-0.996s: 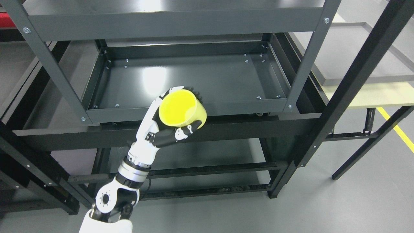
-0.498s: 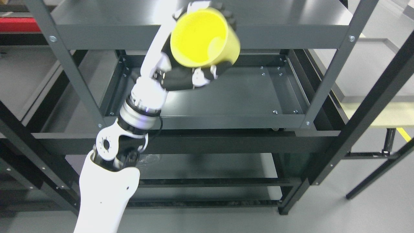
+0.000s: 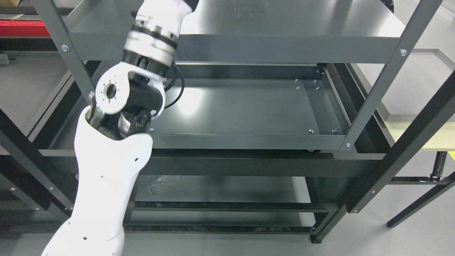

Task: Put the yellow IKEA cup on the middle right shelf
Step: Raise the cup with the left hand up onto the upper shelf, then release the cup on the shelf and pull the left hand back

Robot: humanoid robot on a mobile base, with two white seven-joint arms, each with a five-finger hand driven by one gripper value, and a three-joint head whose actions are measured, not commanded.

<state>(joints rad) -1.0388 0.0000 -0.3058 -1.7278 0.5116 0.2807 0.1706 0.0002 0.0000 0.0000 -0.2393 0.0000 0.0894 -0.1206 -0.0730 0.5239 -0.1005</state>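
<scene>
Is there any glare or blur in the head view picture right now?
Head view: bright glare lies on the shelf tray, a softer sheen on the top shelf; the white forearm looks overexposed, the frame posts stay sharp, with no motion blur visible; the robot hand is cut off by the top edge.

White and black left arm

A glossy white forearm shell dotted with small dark holes, a black joint bearing a round white disc ringed with holes, a silver ribbed wrist collar, and a thin black cable looping beside it.
</scene>
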